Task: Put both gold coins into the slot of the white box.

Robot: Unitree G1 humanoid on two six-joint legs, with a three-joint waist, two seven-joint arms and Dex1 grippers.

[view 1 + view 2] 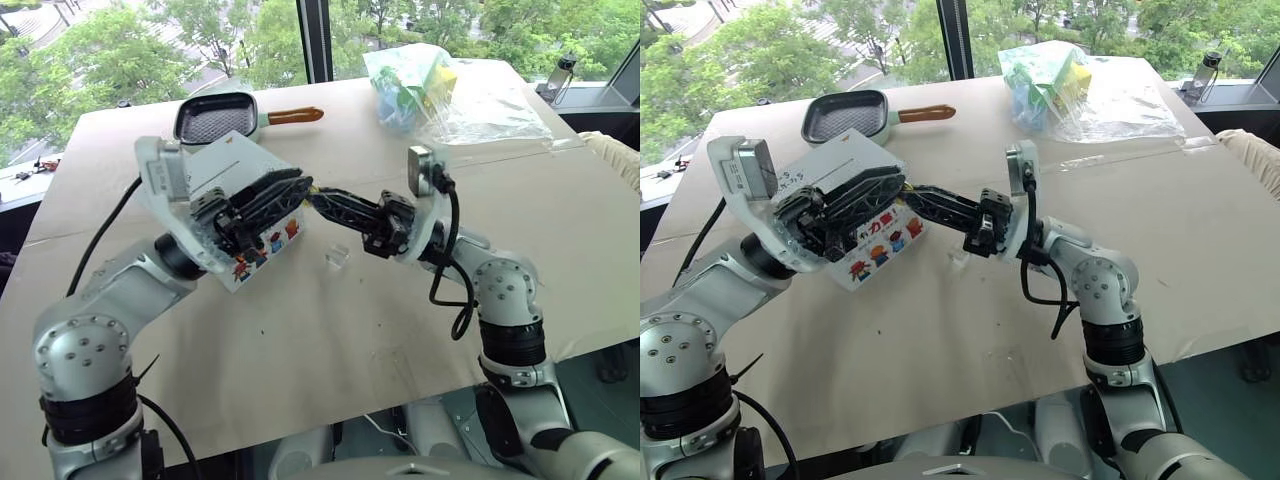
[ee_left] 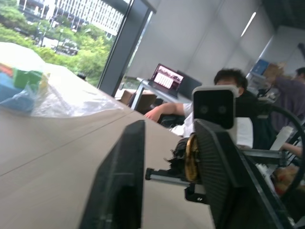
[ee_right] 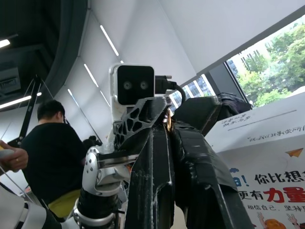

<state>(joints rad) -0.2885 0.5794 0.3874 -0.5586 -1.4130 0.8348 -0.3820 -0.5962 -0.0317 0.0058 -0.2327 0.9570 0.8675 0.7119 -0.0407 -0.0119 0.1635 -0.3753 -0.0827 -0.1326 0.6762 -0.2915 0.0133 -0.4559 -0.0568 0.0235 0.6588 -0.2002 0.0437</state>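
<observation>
While our two end effectors meet tip to tip above the desk (image 1: 330,330), we see the right end effector (image 1: 318,197) pinched shut on a gold coin (image 2: 191,158), held on edge between its fingertips. The left end effector (image 1: 300,186) stands partly open, its fingers either side of that coin; we cannot tell whether they touch it. Just left of and behind them sits the white box (image 1: 868,222), tilted, cartoon side facing near. A small scrap of clear plastic lies on the desk just below the right end effector. Farther off rest a grill pan (image 1: 215,117) and, to the right, a plastic bag (image 1: 440,90).
</observation>
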